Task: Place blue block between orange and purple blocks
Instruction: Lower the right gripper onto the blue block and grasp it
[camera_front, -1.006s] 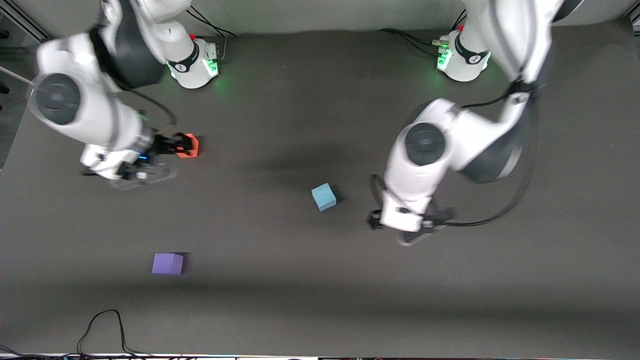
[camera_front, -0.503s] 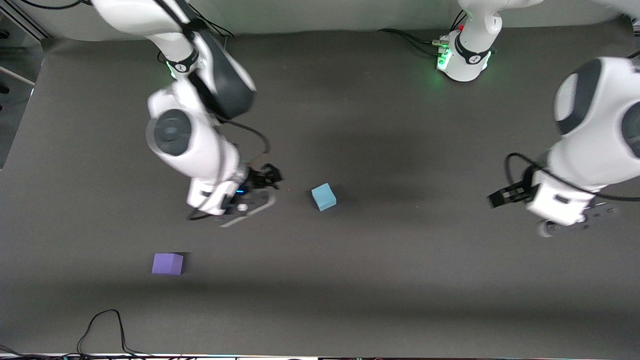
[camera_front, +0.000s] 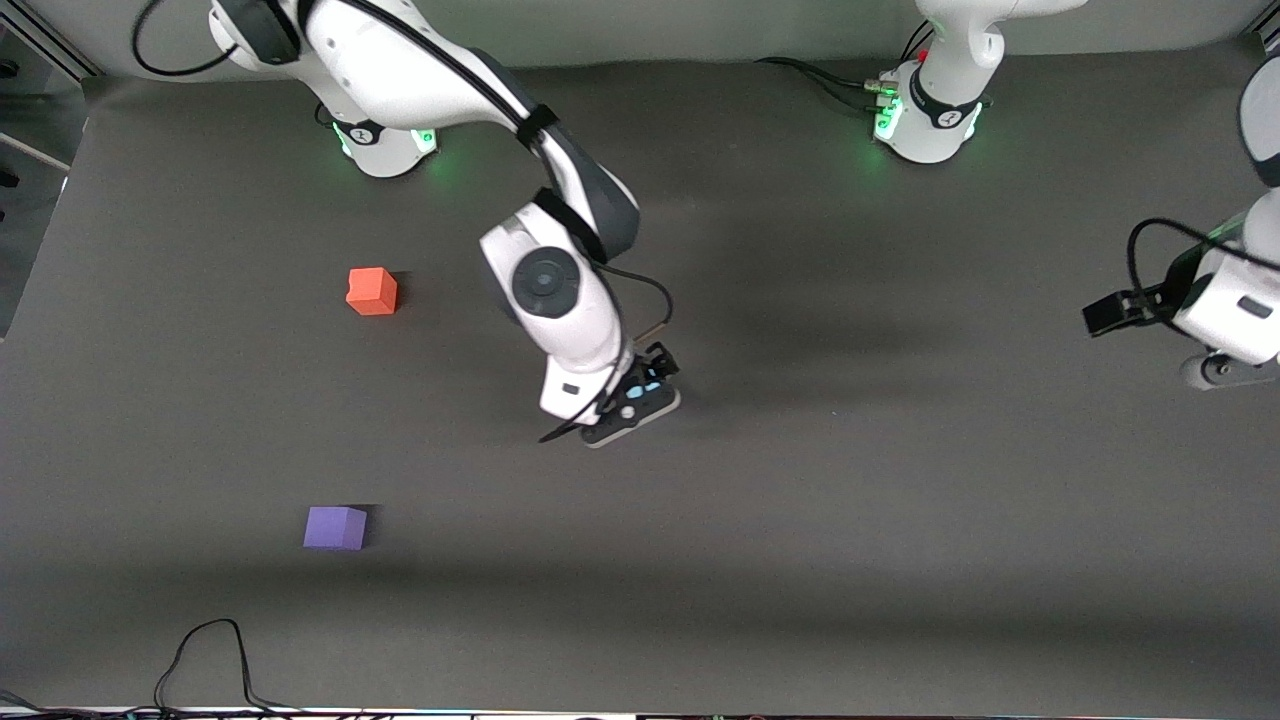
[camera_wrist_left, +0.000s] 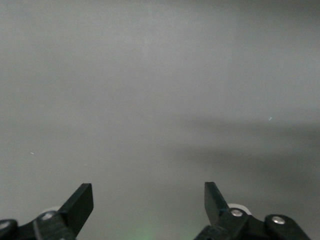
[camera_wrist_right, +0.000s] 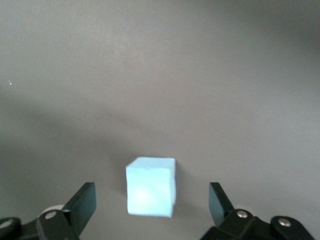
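Right arm reaches from its base out to the middle of the dark grey surface (camera_front: 900, 560). Right gripper (camera_front: 655, 378) hangs directly over the blue block (camera_wrist_right: 150, 186), which sits on the surface near the centre. In the front view the block is almost wholly hidden under the wrist; only slivers of light blue show at the gripper. In the right wrist view the block lies between the two dark fingers (camera_wrist_right: 82, 202), with clear gaps on both sides: fingers spread wide, touching nothing, block not grasped. The block rests flat, one corner edge turned slightly toward the camera.

Orange block (camera_front: 371, 291) sits toward the right arm's end of the surface, alone and untouched. Purple block (camera_front: 335, 527) lies at that same end, nearer to the front camera than the orange one, and well apart from it. The stretch of surface between these two holds nothing. The blue block is well apart from both, closer to the centre of the surface.

Left arm waits at its own end of the surface. Left gripper (camera_front: 1110, 314) is in the air over bare surface; the left wrist view shows its fingers (camera_wrist_left: 80, 205) parted with only grey surface between them.

A black cable (camera_front: 205, 650) loops at the surface edge nearest the front camera.
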